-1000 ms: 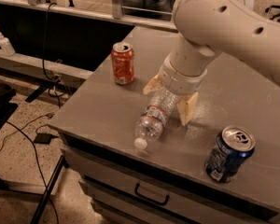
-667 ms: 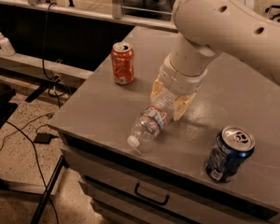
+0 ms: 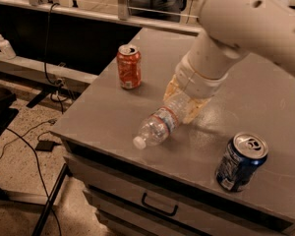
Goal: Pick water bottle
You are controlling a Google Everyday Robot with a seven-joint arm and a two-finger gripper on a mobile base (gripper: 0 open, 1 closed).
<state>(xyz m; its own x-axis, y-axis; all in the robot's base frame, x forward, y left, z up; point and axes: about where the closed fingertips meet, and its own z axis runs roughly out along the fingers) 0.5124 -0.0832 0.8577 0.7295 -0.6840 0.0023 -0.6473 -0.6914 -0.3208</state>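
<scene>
Clear ribbed plastic, the water bottle (image 3: 156, 127) slants cap-low toward the front edge of the table (image 3: 101, 119), the gripper (image 3: 185, 104) holding it with jaws clamped on its base end only, so it could pivot or slip free when lifted.

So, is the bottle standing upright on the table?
No, the bottle lies on its side, cap toward the front edge of the table, with the gripper closed around its other end.
</scene>
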